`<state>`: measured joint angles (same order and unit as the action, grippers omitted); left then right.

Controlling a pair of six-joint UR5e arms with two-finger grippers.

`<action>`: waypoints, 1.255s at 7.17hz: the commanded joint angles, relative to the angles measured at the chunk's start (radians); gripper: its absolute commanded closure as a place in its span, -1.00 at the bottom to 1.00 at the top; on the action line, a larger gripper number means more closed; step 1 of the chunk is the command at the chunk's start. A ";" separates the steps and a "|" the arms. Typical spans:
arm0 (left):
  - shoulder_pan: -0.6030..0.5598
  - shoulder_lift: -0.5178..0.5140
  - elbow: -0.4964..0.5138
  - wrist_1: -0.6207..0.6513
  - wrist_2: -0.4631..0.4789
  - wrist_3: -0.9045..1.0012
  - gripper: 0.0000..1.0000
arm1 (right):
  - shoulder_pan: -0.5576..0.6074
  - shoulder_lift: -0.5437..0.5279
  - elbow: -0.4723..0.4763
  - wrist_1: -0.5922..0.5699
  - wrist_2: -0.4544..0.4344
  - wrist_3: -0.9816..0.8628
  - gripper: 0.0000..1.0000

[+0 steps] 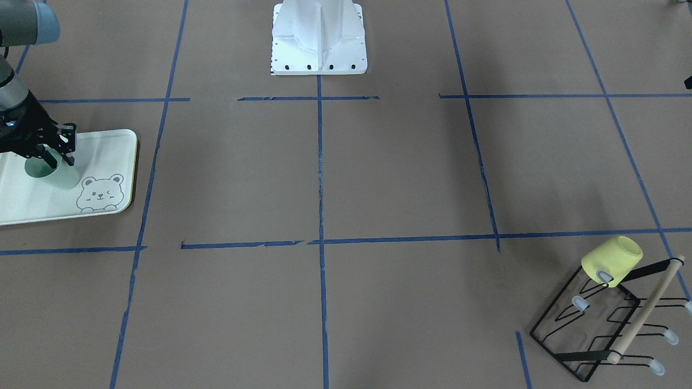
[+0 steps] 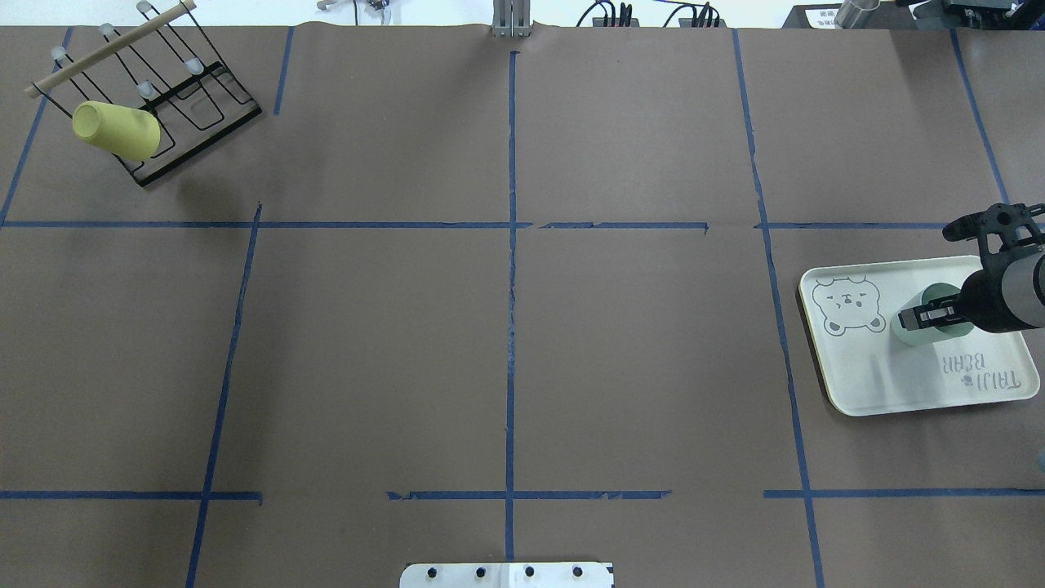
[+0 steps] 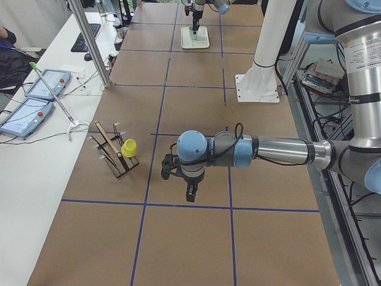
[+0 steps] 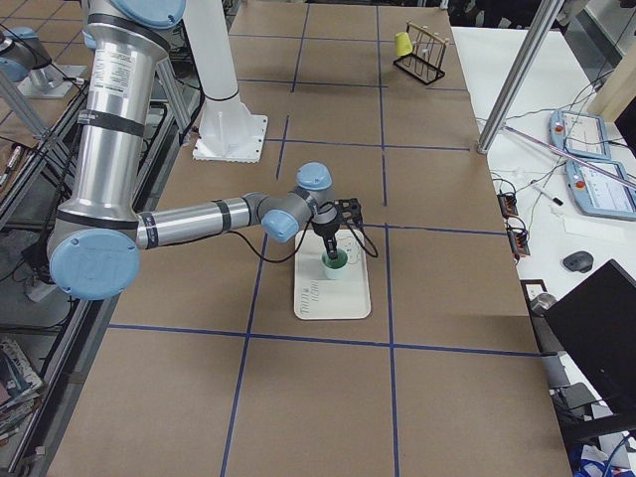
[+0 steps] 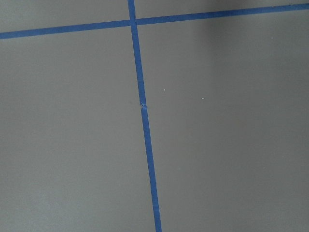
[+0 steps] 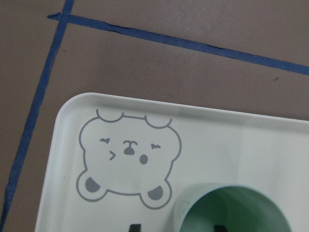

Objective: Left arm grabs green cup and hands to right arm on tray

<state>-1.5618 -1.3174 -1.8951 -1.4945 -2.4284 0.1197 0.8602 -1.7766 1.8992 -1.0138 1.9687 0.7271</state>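
The green cup (image 1: 58,175) stands upright on the tray (image 1: 111,151) beside the bear drawing. It also shows in the overhead view (image 2: 939,296) and the right wrist view (image 6: 231,208). My right gripper (image 1: 58,155) hangs over the cup's rim, one finger inside the cup and one outside. Both stand off the wall, so the gripper is open. The tray (image 2: 890,384) lies at the table's right end. My left gripper (image 3: 190,195) shows only in the exterior left view, above bare table, and I cannot tell whether it is open or shut.
A pale yellow cup (image 1: 611,261) hangs on a black wire rack (image 1: 573,324) at the far left corner (image 2: 192,102). A white post stands at the middle of the table's long edge. Blue tape lines cross the brown table.
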 commanded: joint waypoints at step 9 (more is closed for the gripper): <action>0.000 0.006 0.002 -0.003 0.008 0.003 -1.00 | 0.642 -0.173 0.139 -0.568 0.378 -0.845 -1.00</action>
<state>-1.5621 -1.3182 -1.8998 -1.4969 -2.4182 0.1247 1.4819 -1.9293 2.0433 -1.5780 2.3378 -0.1189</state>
